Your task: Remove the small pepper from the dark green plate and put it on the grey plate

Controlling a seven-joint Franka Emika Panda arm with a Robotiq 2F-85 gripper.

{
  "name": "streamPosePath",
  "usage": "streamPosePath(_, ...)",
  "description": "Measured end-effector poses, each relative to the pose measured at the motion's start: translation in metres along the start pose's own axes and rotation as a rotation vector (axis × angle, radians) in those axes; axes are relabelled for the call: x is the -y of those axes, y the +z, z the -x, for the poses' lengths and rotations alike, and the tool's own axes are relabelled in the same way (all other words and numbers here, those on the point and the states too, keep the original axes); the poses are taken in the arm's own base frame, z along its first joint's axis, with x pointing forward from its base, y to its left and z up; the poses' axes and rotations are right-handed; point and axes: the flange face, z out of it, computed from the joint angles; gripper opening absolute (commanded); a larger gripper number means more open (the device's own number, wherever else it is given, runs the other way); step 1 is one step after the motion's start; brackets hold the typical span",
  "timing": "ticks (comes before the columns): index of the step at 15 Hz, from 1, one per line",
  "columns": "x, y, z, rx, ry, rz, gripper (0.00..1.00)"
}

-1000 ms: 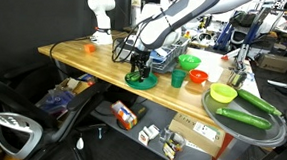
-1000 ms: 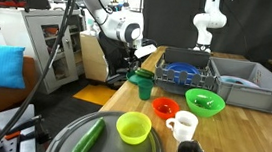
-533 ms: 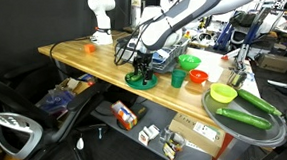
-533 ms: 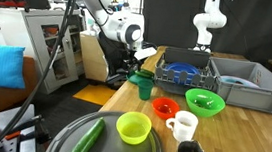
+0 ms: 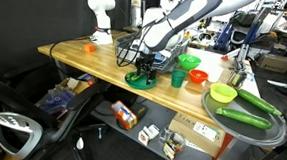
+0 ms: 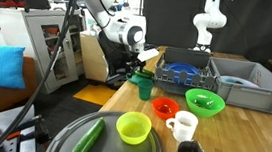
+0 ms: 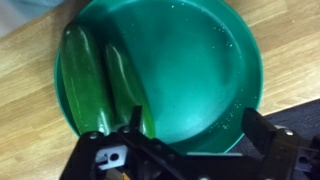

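The dark green plate [image 7: 190, 60] lies on the wooden table; it also shows in both exterior views [image 5: 139, 80] [image 6: 139, 79]. Two green vegetables lie side by side on its left part: a brighter, wider one [image 7: 84, 80] and a darker, narrower small pepper [image 7: 124, 85]. My gripper [image 7: 196, 135] hangs just above the plate, open and empty, with its left finger [image 7: 131, 124] by the small pepper's near end. It also shows in both exterior views [image 5: 140, 64] [image 6: 134, 62]. The grey plate [image 5: 271, 131] [image 6: 65, 139] holds long cucumbers and a yellow-green bowl [image 6: 133, 127].
A dark green cup [image 5: 178, 79], an orange bowl [image 5: 197, 77] and a bright green bowl [image 5: 189, 63] stand beside the plate. A wire dish rack [image 6: 185, 71], a grey bin [image 6: 247, 92] and a white mug [image 6: 183, 126] are nearby. The table's edge runs close to the plate.
The gripper has shifted very slightly over the dark green plate and stays open. The vegetables have not moved.
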Motion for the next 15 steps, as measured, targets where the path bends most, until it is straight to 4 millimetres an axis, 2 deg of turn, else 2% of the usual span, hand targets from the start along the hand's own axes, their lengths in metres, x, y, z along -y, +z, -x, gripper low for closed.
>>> streamPosePath(7,-0.005,-0.002,0.0,0.075,-0.114,0.015,1.0)
streamPosePath(13,-0.007,-0.009,-0.018,0.111,-0.176,0.023,1.0)
streamPosePath(15,-0.006,-0.007,-0.018,0.112,-0.181,0.018,1.0)
